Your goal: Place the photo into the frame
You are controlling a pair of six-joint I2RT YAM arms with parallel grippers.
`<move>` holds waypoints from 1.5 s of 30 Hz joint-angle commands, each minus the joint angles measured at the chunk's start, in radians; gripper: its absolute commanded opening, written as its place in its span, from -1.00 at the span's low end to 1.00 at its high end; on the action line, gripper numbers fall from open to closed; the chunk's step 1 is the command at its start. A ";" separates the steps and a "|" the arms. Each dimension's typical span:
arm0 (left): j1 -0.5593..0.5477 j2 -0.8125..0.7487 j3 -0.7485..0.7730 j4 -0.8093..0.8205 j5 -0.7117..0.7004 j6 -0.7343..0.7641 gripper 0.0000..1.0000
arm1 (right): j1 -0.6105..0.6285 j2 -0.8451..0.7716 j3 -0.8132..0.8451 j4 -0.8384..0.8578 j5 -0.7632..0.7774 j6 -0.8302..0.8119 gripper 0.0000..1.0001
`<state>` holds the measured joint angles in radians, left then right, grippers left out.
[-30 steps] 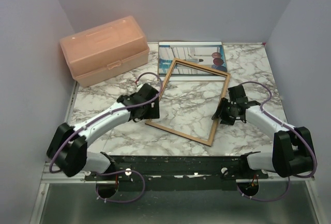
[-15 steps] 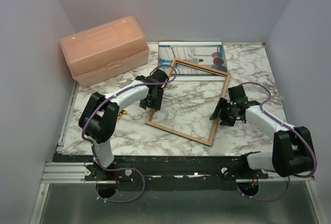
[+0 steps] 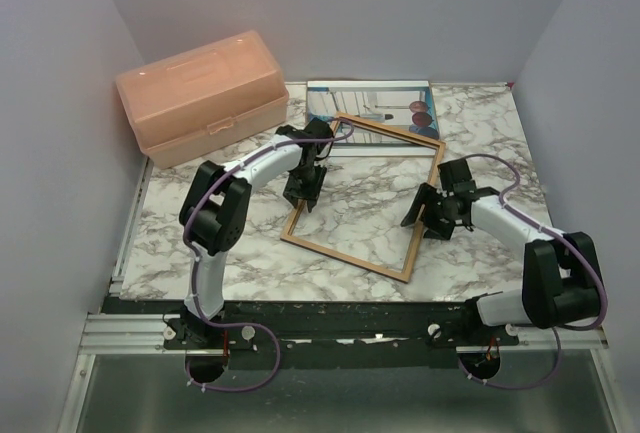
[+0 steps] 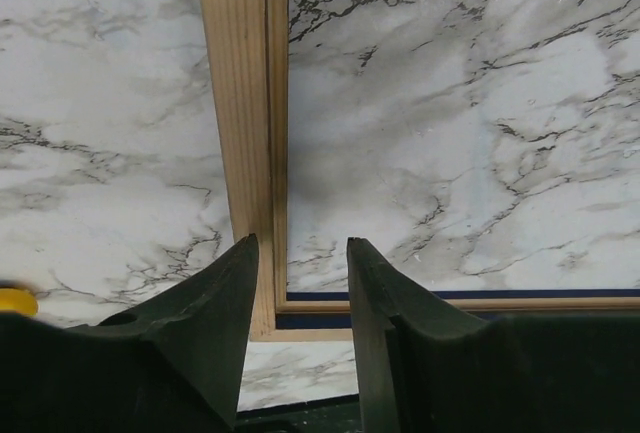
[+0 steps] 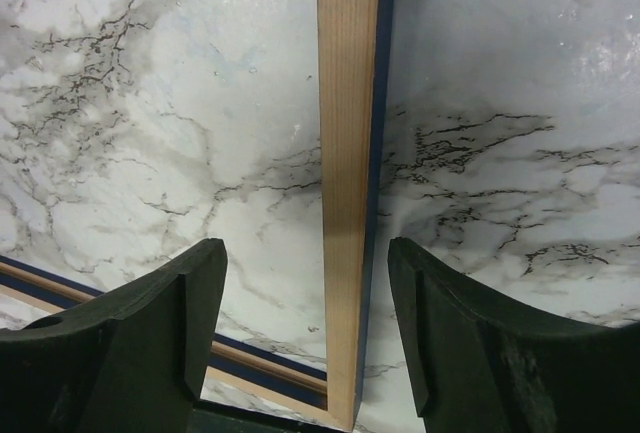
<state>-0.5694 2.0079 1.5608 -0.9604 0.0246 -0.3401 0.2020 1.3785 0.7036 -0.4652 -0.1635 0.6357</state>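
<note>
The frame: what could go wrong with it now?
The left gripper sits off-centre over one side strip of the frame, so closing might only catch the edge and slip. The far end lies over the photo, so sliding could drag the photo along. The right gripper is open, so a lift could tip the frame.

left arm: stretched forward, elbow raised;
left gripper: pointing down, jaws narrowly parted;
right arm: angled inward;
right gripper: jaws wide apart
</note>
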 commanded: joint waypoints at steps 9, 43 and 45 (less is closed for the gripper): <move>0.002 0.077 0.135 -0.081 0.028 0.030 0.05 | 0.003 0.040 0.065 -0.016 0.006 -0.019 0.50; 0.091 0.163 0.189 0.002 0.305 -0.037 0.07 | 0.004 0.194 0.240 -0.092 0.222 -0.134 -0.98; 0.073 0.147 0.159 0.005 0.295 -0.052 -0.09 | 0.003 0.191 0.246 -0.097 0.210 -0.135 -0.92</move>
<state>-0.4553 2.1521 1.7378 -0.9195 0.2646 -0.3359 0.2073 1.5616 0.9070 -0.5457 0.0242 0.5152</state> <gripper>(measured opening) 0.547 0.132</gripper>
